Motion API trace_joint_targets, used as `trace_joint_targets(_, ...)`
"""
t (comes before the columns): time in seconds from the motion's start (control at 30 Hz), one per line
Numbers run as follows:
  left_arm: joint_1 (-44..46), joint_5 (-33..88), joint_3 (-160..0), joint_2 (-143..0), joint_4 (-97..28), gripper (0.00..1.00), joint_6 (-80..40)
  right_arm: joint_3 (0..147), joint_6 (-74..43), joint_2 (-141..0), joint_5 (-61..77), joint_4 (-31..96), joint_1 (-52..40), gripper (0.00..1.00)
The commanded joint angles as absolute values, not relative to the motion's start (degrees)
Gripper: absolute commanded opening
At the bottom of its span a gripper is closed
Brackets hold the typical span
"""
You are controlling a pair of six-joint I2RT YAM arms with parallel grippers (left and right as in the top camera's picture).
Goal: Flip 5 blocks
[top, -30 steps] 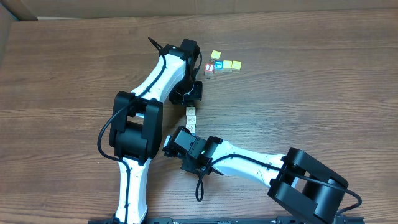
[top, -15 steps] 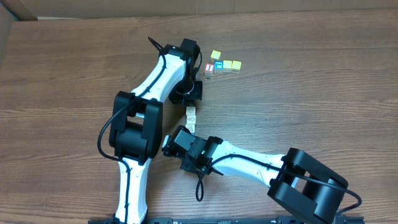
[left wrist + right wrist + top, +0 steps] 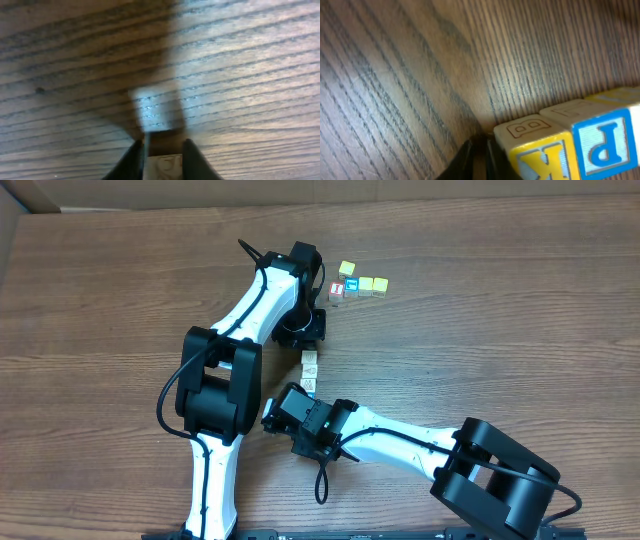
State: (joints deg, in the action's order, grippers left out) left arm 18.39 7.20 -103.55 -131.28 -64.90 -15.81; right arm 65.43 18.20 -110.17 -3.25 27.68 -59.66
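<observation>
Three whitish blocks [image 3: 309,361] [image 3: 310,385] lie in a short column at the table's middle. My left gripper [image 3: 305,332] hangs just above them. In its wrist view its fingers stand slightly apart [image 3: 162,144], and a whitish block with a faint drawing [image 3: 162,164] sits in the gap, with a thin sliver of space on the left side. My right gripper [image 3: 285,404] is low on the table, in front of the column. Its jaws [image 3: 479,150] are a narrow slit apart with nothing between them, beside a block with a "B" top and yellow "K" side [image 3: 535,145]. A blue "P" block [image 3: 605,140] touches that one.
A cluster of cubes sits at the back right: a red-lettered cube [image 3: 337,288], a blue-faced one [image 3: 351,284] and three yellow ones [image 3: 366,284] [image 3: 380,284] [image 3: 346,268]. The left arm's elbow [image 3: 215,380] stands close to the right arm's wrist [image 3: 318,432].
</observation>
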Motion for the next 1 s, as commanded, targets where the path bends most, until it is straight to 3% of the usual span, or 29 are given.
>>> trace_joint_targets(0.0,18.68,6.92,-103.33,-131.90,-64.86,0.30,-15.00,64.93,18.24,-110.50,-4.16,27.53,-59.13,0.18)
trace_joint_targets(0.1,18.68,6.92,-103.33,-131.90,-64.20,0.38,-15.00,64.93,18.24,-110.50,-4.16,27.53,-59.13,0.22)
trace_joint_targets(0.43,18.65,6.90,-103.33,-131.90,-63.20,0.49,-15.05,64.93,18.24,-110.50,-2.44,27.68,-59.13,0.29)
trace_joint_targets(0.77,17.21,7.09,-103.35,-131.87,-62.98,0.75,-15.49,64.93,18.26,-110.50,-2.44,27.94,-59.13,0.30)
trace_joint_targets(0.97,15.44,8.08,-106.00,-131.87,-63.16,0.79,-16.97,66.81,17.98,-109.25,0.97,29.85,-59.13,0.29)
